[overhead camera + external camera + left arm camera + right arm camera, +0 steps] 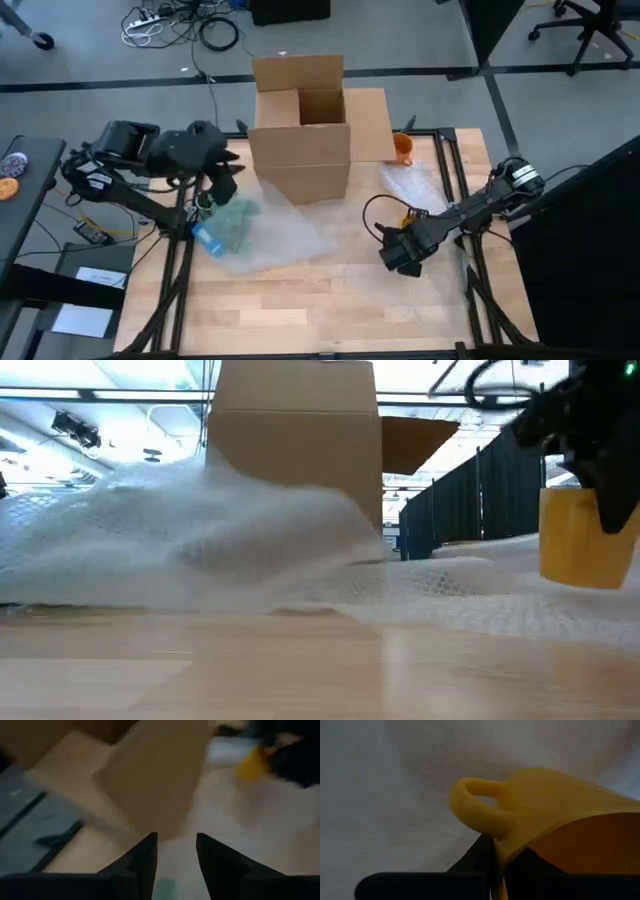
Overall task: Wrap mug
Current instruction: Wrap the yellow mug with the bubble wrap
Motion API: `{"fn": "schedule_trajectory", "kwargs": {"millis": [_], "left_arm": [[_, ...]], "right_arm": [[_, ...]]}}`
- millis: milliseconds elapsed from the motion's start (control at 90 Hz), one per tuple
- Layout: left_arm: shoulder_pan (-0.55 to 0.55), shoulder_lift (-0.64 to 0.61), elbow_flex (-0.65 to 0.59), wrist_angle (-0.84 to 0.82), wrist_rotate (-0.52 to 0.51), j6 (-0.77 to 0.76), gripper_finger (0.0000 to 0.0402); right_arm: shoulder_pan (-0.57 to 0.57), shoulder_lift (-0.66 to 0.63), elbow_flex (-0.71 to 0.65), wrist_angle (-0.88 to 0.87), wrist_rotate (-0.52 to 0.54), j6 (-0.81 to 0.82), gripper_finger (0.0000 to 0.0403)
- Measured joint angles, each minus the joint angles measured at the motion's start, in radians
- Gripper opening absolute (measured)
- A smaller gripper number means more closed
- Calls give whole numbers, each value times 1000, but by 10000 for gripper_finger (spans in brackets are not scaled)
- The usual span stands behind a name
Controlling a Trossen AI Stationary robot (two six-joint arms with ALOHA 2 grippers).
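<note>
the right gripper [495,857] hangs over the right half of the pale wooden table [300,300], its two dark fingers pinched tight on the rim of a yellow ceramic mug [555,820], one finger inside the cup and one outside, just beside the looped handle. in the low view the mug [585,538] hangs upright under the gripper, above a crumpled sheet of clear bubble wrap [230,540] that spreads across the table; whether its base touches the wrap cannot be told. the left gripper [176,857] sits near the left edge of the table over the bubble wrap, its fingers a narrow gap apart with nothing between them. an open brown cardboard box [300,125] stands at the far edge of the table, near the middle, flaps up. a small orange cup [402,148] stands just right of the box, near the far right corner.
</note>
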Motion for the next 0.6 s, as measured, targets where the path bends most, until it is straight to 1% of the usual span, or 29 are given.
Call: {"fn": "schedule_trajectory", "kwargs": {"millis": [133, 222, 300, 356, 411, 500, 544, 600], "left_arm": [[-85, 21, -111, 195, 42, 57, 121], [-137, 46, -234, 356, 67, 114, 121], [-170, 77, -344, 495, 102, 158, 121], [-184, 105, -411, 559, 115, 195, 121], [-192, 134, -461, 597, 114, 222, 121], [-192, 183, -518, 600, 96, 240, 121], [-191, 210, -538, 602, 93, 240, 121], [-190, 241, -560, 602, 93, 240, 121]], "right_arm": [[49, -1, 11, 189, 36, 8, 1], [72, -1, -18, 352, 49, -14, 1], [86, -1, -45, 444, 53, -17, 1], [94, -1, -64, 492, 48, -12, 1], [101, 0, -73, 528, 24, 7, 0], [122, -2, -75, 587, -56, 81, 0], [144, -3, -75, 619, -106, 127, 0], [177, -4, -74, 662, -194, 172, 0]]}}
